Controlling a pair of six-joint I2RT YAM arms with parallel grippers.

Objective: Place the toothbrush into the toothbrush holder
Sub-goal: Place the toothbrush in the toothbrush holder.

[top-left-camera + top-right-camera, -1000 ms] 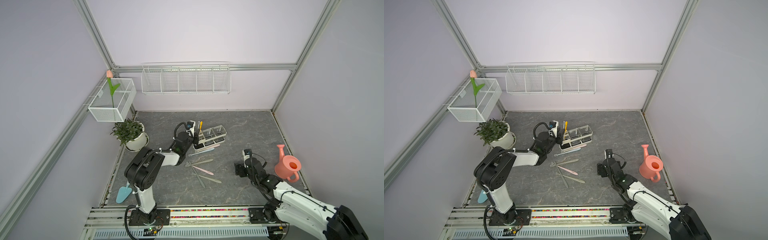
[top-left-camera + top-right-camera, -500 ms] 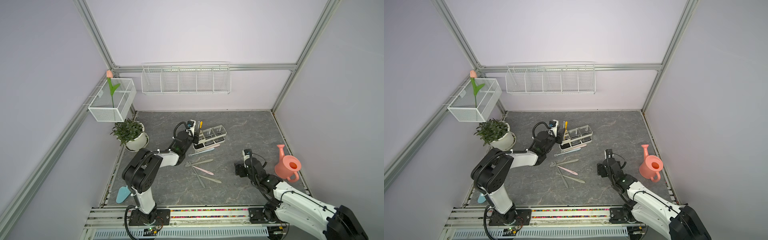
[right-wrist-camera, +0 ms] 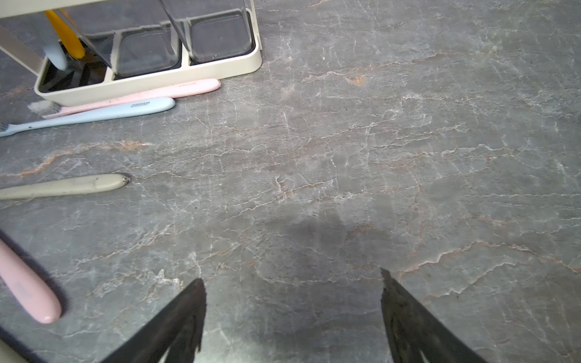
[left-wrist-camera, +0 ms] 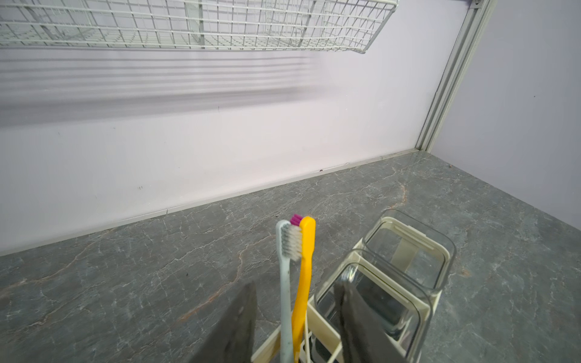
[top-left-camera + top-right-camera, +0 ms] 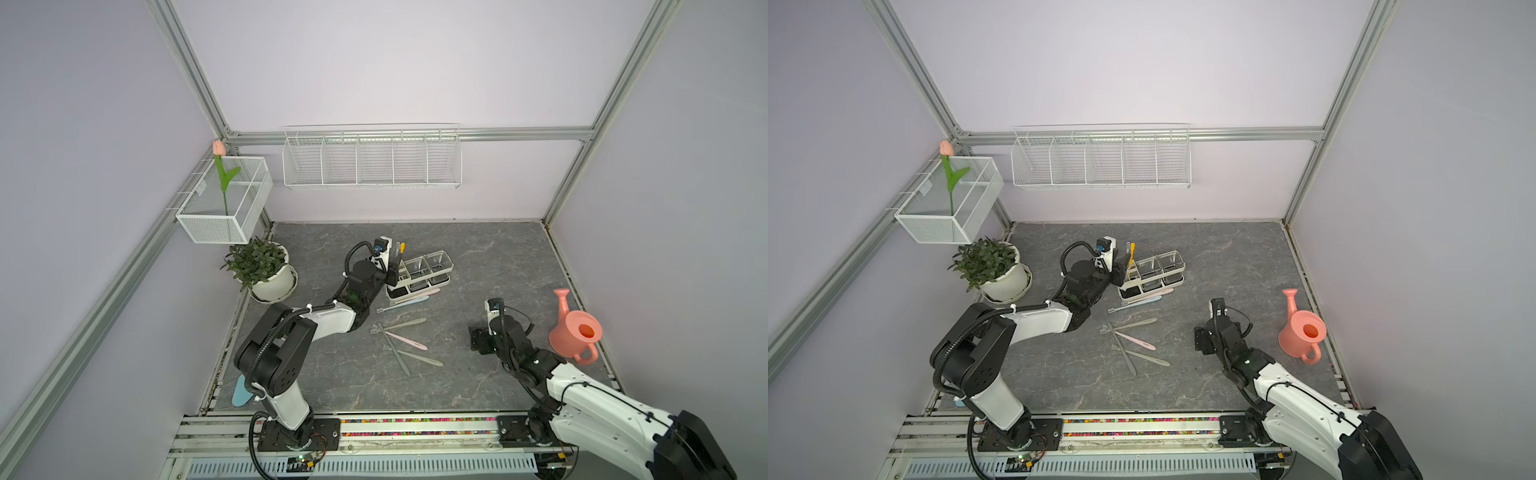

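Observation:
The cream toothbrush holder [image 5: 443,281] [image 5: 1177,279] stands at the back middle of the table. A pale blue toothbrush [image 4: 285,283] and a yellow toothbrush [image 4: 304,273] stand upright in its divided end compartment [image 4: 270,344]. My left gripper [image 5: 390,270] [image 4: 295,286] is open astride them, with a gap on each side and one finger [image 4: 355,317] in front of a clear cup [image 4: 393,283]. My right gripper [image 5: 478,338] [image 3: 291,276] hangs open and empty over bare table at the right.
Pink and blue toothbrushes [image 5: 409,299] lie against the holder's front, and several more [image 5: 405,340] lie mid-table. A pink watering can [image 5: 575,332] is at the right, a potted plant [image 5: 262,266] at the left. Wire baskets [image 5: 372,158] hang on the walls.
My left gripper's jaws have spread a little wider around the upright toothbrushes at the holder. The right arm has not moved.

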